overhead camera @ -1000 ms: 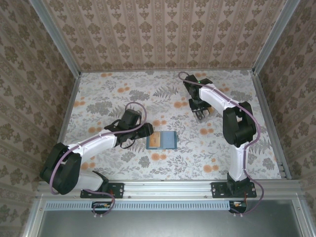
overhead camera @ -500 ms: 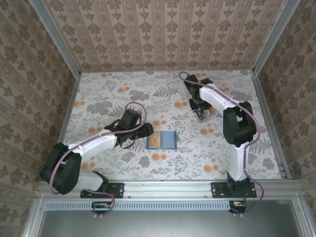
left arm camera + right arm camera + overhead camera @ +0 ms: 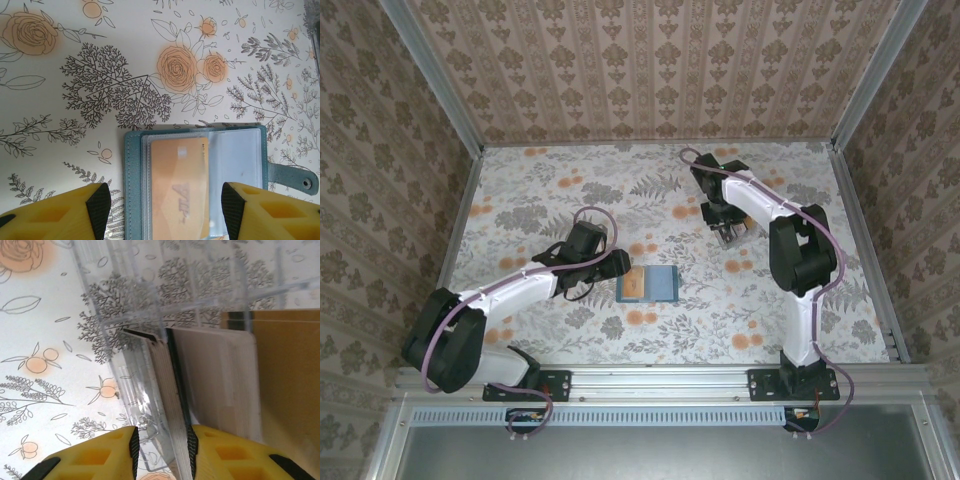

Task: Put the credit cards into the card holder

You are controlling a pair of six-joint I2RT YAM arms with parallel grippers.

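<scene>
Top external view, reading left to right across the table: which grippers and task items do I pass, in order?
left gripper → card holder, lying open with a tan card in its left half → right gripper, farther back on the table.

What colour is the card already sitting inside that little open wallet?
Tan-yellow card, behind a clear pocket of the teal wallet; clearest in the left wrist view.
</scene>
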